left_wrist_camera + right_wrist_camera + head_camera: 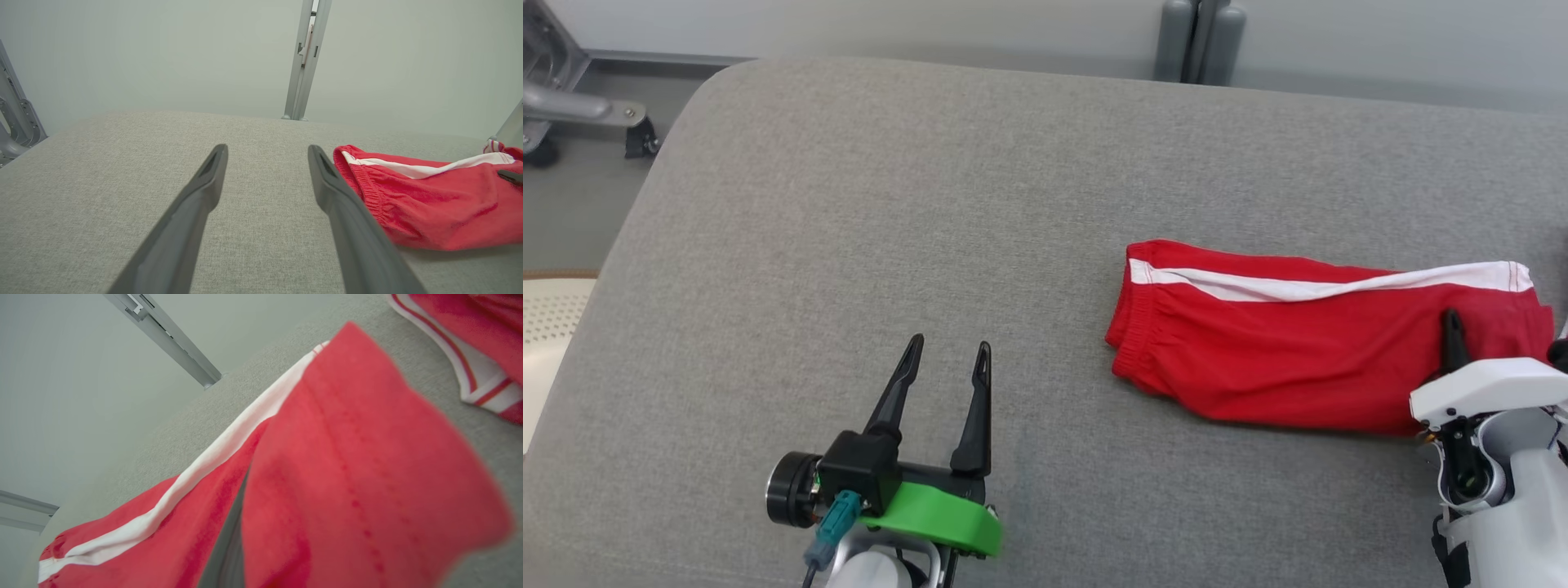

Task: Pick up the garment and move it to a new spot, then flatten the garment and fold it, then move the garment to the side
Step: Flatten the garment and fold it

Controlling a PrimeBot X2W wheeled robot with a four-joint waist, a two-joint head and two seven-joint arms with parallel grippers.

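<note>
The garment (1282, 359) is a pair of red shorts with a white side stripe, lying folded lengthwise on the right half of the grey table (931, 204). My right gripper (1451, 327) is at the shorts' right end, shut on the garment. In the right wrist view a red flap of the garment (347, 477) drapes over a dark finger (229, 555) and is lifted off the cloth. My left gripper (951, 345) hovers open over bare table to the left of the waistband. Its fingers (204, 192) hold nothing, and the garment (441, 204) lies just to their right.
The table's rounded far left corner drops to the floor, where a metal frame on a castor (572, 106) stands. Grey posts (1201, 41) rise behind the far edge. A white perforated surface (547, 327) sits beyond the left edge.
</note>
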